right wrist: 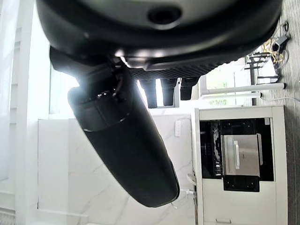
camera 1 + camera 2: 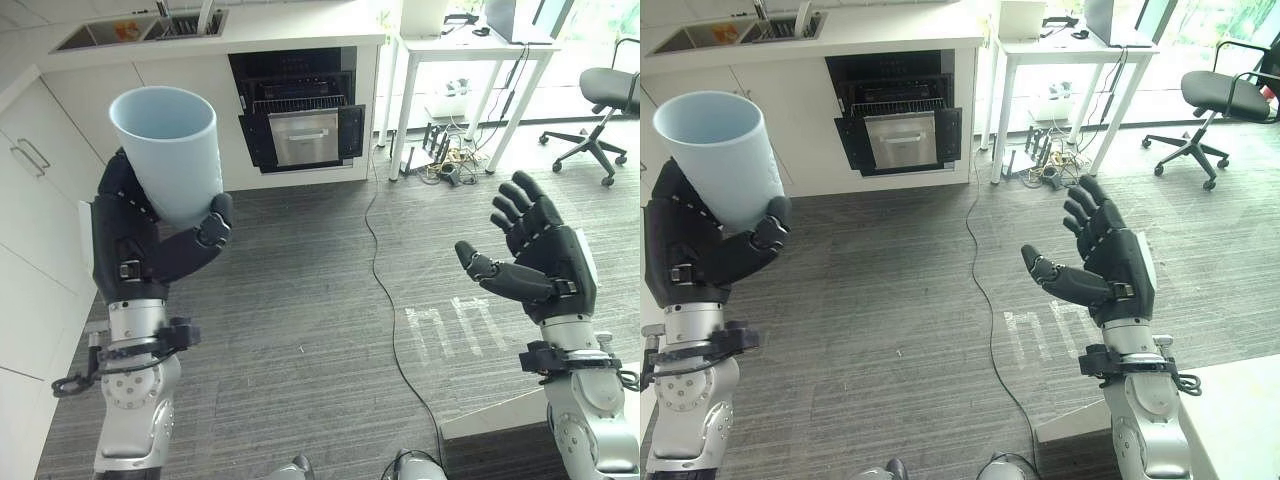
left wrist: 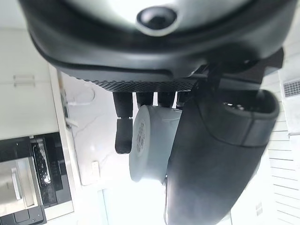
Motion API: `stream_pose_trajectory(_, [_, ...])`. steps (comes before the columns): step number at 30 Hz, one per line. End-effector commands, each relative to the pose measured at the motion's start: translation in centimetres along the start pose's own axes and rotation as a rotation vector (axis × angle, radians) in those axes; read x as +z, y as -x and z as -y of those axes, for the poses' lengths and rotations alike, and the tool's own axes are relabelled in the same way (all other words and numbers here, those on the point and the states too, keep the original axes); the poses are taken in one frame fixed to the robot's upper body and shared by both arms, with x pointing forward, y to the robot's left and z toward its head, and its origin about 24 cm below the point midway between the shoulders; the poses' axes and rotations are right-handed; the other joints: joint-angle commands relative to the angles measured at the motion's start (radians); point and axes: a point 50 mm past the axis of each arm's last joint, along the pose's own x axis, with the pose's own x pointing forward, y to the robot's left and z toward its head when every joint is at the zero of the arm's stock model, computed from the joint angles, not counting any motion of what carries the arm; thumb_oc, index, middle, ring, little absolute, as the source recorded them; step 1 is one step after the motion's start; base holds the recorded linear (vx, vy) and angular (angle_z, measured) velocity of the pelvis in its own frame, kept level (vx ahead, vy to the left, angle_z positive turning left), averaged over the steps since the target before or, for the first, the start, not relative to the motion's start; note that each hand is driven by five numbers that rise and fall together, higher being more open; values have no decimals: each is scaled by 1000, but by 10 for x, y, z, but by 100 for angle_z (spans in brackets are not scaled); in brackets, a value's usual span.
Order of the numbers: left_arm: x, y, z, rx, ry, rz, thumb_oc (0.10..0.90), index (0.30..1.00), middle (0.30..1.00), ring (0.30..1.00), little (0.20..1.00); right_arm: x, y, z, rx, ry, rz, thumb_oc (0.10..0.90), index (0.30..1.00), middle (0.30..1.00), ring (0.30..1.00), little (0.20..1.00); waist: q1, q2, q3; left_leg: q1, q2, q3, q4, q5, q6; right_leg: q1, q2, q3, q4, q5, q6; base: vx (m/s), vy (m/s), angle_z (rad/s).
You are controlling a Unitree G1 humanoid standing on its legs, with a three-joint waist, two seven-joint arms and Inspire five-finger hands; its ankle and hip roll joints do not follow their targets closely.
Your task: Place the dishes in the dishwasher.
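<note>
My left hand (image 2: pixel 140 245) is raised at the left, its fingers and thumb curled round a pale blue cup (image 2: pixel 172 145) held upright with its mouth up. The same cup (image 3: pixel 152 143) shows past my fingers in the left wrist view. My right hand (image 2: pixel 535 255) is held up at the right, open, with straight fingers and nothing in it. The dishwasher (image 2: pixel 300 110) stands open under the white counter (image 2: pixel 290 25) across the room, its door (image 2: pixel 305 135) folded down and a wire rack (image 2: pixel 298 102) visible inside.
A sink (image 2: pixel 140 28) is set in the counter at the far left. White cabinets (image 2: pixel 35 200) run along my left side. A white desk (image 2: pixel 470 50) with cables beneath it and an office chair (image 2: pixel 600 105) stand at the far right. Grey floor (image 2: pixel 320 320) lies between.
</note>
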Motion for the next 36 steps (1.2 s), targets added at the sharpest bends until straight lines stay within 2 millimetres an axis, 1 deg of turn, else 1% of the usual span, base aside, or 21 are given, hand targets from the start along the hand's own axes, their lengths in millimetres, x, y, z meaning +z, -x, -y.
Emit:
stream_pose_trajectory(1, [39, -18, 7, 4, 48, 266, 400, 300, 300, 300, 300, 49, -21, -14, 89, 16, 293, 800, 900, 900, 900, 900, 24, -22, -29, 20, -132, -92, 0, -106, 35, -45, 160, 85, 67, -99, -32, 32, -110, 13])
stream_pose_trajectory(6, [39, -15, 7, 13, 83, 267, 400, 300, 300, 300, 300, 51, -20, -10, 83, 39, 292, 800, 900, 900, 900, 900, 24, -21, -38, 31, -103, -57, 0, -109, 27, -38, 166, 74, 67, -122, -51, 68, -100, 19])
stream_pose_trajectory(8, [39, -13, 5, 13, 114, 263, 400, 300, 300, 300, 300, 51, -18, -8, 87, 53, 288, 800, 900, 900, 900, 900, 27, -23, -36, 47, -97, -41, 0, -92, 17, -31, 165, 65, 67, -129, -58, 116, -125, -3])
stream_pose_trajectory(9, [38, -9, 4, 24, 123, 253, 400, 300, 300, 300, 300, 52, -16, -6, 93, 59, 284, 800, 900, 900, 900, 900, 29, -36, -24, 71, -102, -8, 0, -61, 9, -18, 152, 60, 67, -129, -68, 165, -162, -4])
stream_pose_trajectory(11, [36, -6, 3, 29, 131, 247, 400, 300, 300, 300, 300, 51, -14, -2, 90, 80, 280, 800, 900, 900, 900, 900, 39, -69, -4, 95, -122, 25, 5, 45, -9, 0, 125, 67, 67, -126, -83, 145, -168, -8])
stream_pose_trajectory(13, [36, -4, 2, 28, 142, 240, 400, 300, 300, 300, 300, 51, -13, 1, 84, 82, 283, 800, 900, 900, 900, 900, 42, -81, 25, 46, -100, 49, 100, 92, -29, 18, 117, 61, 67, -120, -95, 117, -97, -1])
stream_pose_trajectory(14, [35, -4, 2, 20, 139, 241, 400, 300, 300, 300, 300, 51, -13, 2, 79, 87, 291, 800, 900, 900, 900, 900, 42, -78, 39, 24, -65, 72, 52, 105, -32, 30, 121, 59, 67, -125, -93, 205, 42, 25])
stream_pose_trajectory(15, [35, -3, 1, 19, 135, 240, 400, 300, 300, 300, 300, 51, -14, 1, 77, 82, 294, 800, 900, 900, 900, 900, 44, -59, 50, -6, -22, 85, 0, 96, -37, 47, 137, 59, 67, -137, -85, 234, 127, 45])
stream_pose_trajectory(16, [35, -2, 1, 20, 133, 238, 400, 300, 300, 300, 300, 51, -14, 0, 76, 82, 293, 800, 900, 900, 900, 900, 45, -43, 53, -40, 4, 78, 0, 78, -42, 55, 152, 61, 67, -143, -81, 295, 240, 50])
stream_pose_trajectory(17, [35, 0, -1, 30, 128, 234, 400, 300, 300, 300, 300, 50, -14, -1, 83, 85, 286, 800, 900, 900, 900, 900, 53, -12, 54, -110, 38, 38, 0, 85, -62, 72, 182, 73, 67, -157, -77, 308, 236, 36])
stream_pose_trajectory(20, [34, 1, -7, 49, 117, 226, 400, 300, 300, 300, 300, 51, -13, 0, 105, 90, 276, 800, 900, 900, 900, 900, 54, 9, 41, -169, 63, -1, 0, 121, -77, 103, 212, 103, 67, -190, -86, 310, 216, 9])
stream_pose_trajectory(22, [31, 0, -7, 55, 83, 218, 400, 300, 300, 300, 300, 50, -12, 2, 118, 65, 267, 800, 900, 900, 900, 900, 50, 12, 23, -171, 71, 14, 0, 79, -71, 117, 193, 96, 67, -206, -75, 384, 307, -46])
stream_pose_trajectory(26, [34, -8, -7, -1, 12, 221, 400, 300, 300, 300, 300, 50, -8, -1, 124, 15, 258, 800, 900, 900, 900, 900, 66, -2, -18, -132, 17, 5, 0, 18, -26, 161, 122, 74, 67, -212, -23, 330, 230, -57])
stream_pose_trajectory(27, [35, -9, -7, -4, 10, 221, 400, 300, 300, 300, 300, 50, -8, -2, 118, 10, 258, 800, 900, 900, 900, 900, 70, -3, -22, -133, 12, -1, 0, 17, -23, 162, 118, 71, 67, -209, -20, 386, 226, -8])
stream_pose_trajectory(29, [35, -14, -5, -38, 8, 222, 400, 300, 300, 300, 300, 48, -12, -5, 62, -18, 268, 800, 900, 900, 900, 900, 89, -12, -42, -127, -28, -35, 0, -1, 5, 177, 87, 49, 67, -188, -1, 287, 171, 23])
stream_pose_trajectory(30, [35, -16, -4, -51, 6, 219, 400, 300, 300, 300, 300, 47, -13, -6, 47, -16, 271, 800, 900, 900, 900, 900, 90, -17, -46, -122, -44, -42, 0, -8, 17, 184, 77, 43, 67, -155, 9, 327, 207, 43])
stream_pose_trajectory(31, [35, -15, -1, -85, 0, 209, 400, 300, 300, 300, 300, 45, -12, -12, 40, -17, 269, 800, 900, 900, 900, 900, 83, -16, -53, -100, -70, -56, 0, -27, 42, 214, 75, 13, 67, -9, 36, 366, 287, 53])
stream_pose_trajectory(32, [33, -14, 2, -103, -25, 207, 400, 300, 300, 300, 300, 43, -12, -16, 49, -31, 264, 800, 900, 900, 900, 900, 56, 2, -36, -62, -69, -71, 0, -40, 49, 140, 92, 6, 169, 85, 44, 360, 254, 64])
stream_pose_trajectory(33, [33, -16, 2, -104, -33, 206, 400, 300, 300, 300, 300, 39, -12, -16, 58, -44, 256, 800, 900, 900, 900, 900, 46, 9, -21, -41, -59, -64, 0, -42, 39, 60, 105, -28, 148, 49, 20, 199, 115, 34])
stream_pose_trajectory(35, [35, -19, 2, -105, -32, 210, 400, 300, 300, 300, 300, 39, -13, -14, 56, -50, 253, 800, 900, 900, 900, 900, 45, 7, -12, -31, -55, -58, 0, -43, 29, 42, 103, -66, 67, 15, 6, 131, -82, -21])
stream_pose_trajectory(36, [36, -21, 2, -107, -28, 213, 400, 300, 300, 300, 300, 39, -14, -12, 55, -53, 254, 800, 900, 900, 900, 900, 44, -3, -3, -22, -62, -50, 0, -50, 24, 2, 80, -75, 67, -21, 2, 167, -197, -36])
